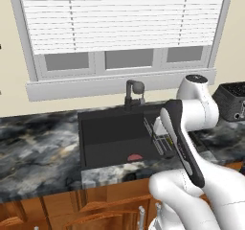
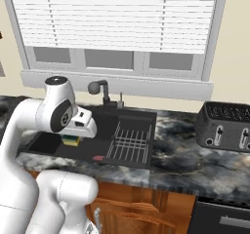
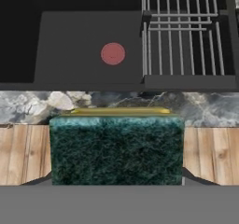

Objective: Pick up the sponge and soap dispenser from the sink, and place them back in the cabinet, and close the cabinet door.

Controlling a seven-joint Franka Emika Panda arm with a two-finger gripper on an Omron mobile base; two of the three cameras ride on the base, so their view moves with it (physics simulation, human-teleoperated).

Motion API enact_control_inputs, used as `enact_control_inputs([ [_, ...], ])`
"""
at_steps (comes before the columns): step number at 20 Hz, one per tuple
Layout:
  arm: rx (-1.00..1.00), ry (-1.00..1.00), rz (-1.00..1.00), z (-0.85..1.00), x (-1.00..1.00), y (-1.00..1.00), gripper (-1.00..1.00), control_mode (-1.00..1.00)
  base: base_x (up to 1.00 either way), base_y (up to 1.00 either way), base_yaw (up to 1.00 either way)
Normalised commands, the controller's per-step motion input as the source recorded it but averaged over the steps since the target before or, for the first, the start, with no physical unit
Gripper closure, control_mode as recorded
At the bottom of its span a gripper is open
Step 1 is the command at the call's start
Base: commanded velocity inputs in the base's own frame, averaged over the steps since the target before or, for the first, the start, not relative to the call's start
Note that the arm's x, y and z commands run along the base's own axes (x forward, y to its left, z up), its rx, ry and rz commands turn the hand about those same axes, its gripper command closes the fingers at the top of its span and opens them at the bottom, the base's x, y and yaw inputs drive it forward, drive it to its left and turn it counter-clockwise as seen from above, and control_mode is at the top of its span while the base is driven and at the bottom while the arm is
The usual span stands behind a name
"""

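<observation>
Sponge [image 3: 116, 150], green scouring face with a yellow layer, sits clamped between the half-closed jaws of the gripper [image 2: 73, 136], held up over the floor in front of the black sink [image 2: 49, 143]. Beyond it a small red disc [image 3: 113, 53] lies flat on the basin floor, beside the wire rack [image 2: 129, 143]. The dark faucet [image 2: 100, 89] stands well beyond the hand, and a grey toaster [image 2: 227, 126] sits well apart on the marble counter [image 2: 180, 160].
</observation>
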Motion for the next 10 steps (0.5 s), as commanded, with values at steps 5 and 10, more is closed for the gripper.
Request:
enact_control_inputs([
  [5, 0.0, 0.0, 0.0, 0.0, 0.0, 0.0, 1.0, 1.0, -0.68, 0.2, 0.0],
  [10, 0.0, 0.0, 0.0, 0.0, 0.0, 0.0, 1.0, 1.0, -0.64, 0.57, 0.0],
])
